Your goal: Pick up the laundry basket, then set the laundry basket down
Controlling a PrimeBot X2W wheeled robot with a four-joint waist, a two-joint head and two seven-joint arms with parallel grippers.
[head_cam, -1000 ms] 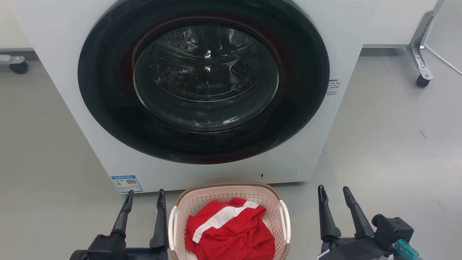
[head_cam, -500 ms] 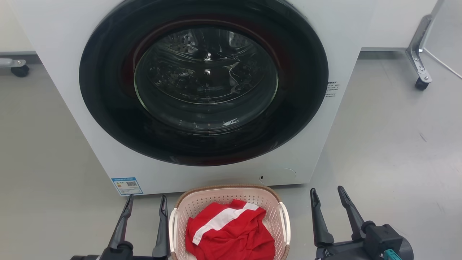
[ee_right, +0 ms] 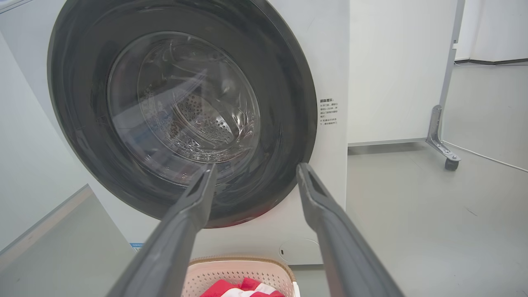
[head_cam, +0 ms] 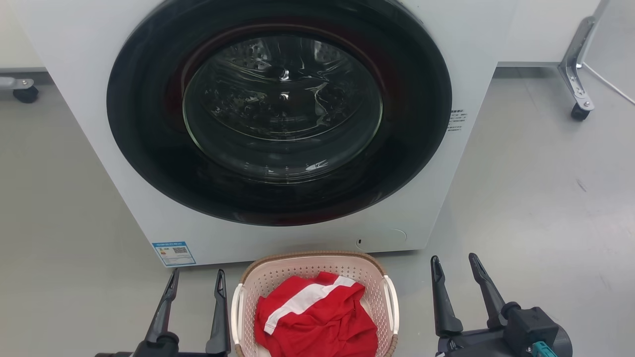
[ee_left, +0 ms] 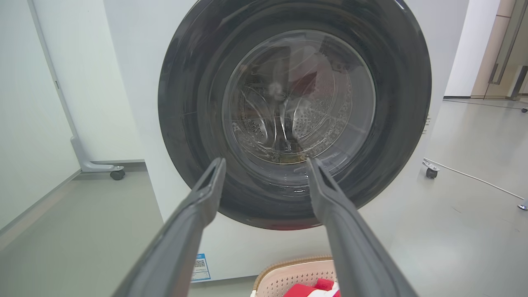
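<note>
Flanking the laundry basket (head_cam: pixel 312 254), left fingers (head_cam: pixel 219 317) and right fingers (head_cam: pixel 441 302) stand spread, empty.

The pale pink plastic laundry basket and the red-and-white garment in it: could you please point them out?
pale pink plastic laundry basket (head_cam: pixel 310 254): head view, brown far rim.
red-and-white garment (head_cam: pixel 322 322): head view, red middle.

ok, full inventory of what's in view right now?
washing machine: 1, white, dark round door shut, ahead
label sticker: 1, blue, machine's lower left front
laundry basket: 1, pink-cream, brown rim, floor before machine
garment: 1, red with white stripe, in basket
wheeled frame legs: 2, silver, back left and back right
cable: 1, white, floor far right
left tool: 1, dark, open, left of basket
right tool: 1, dark, open, right of basket
</note>
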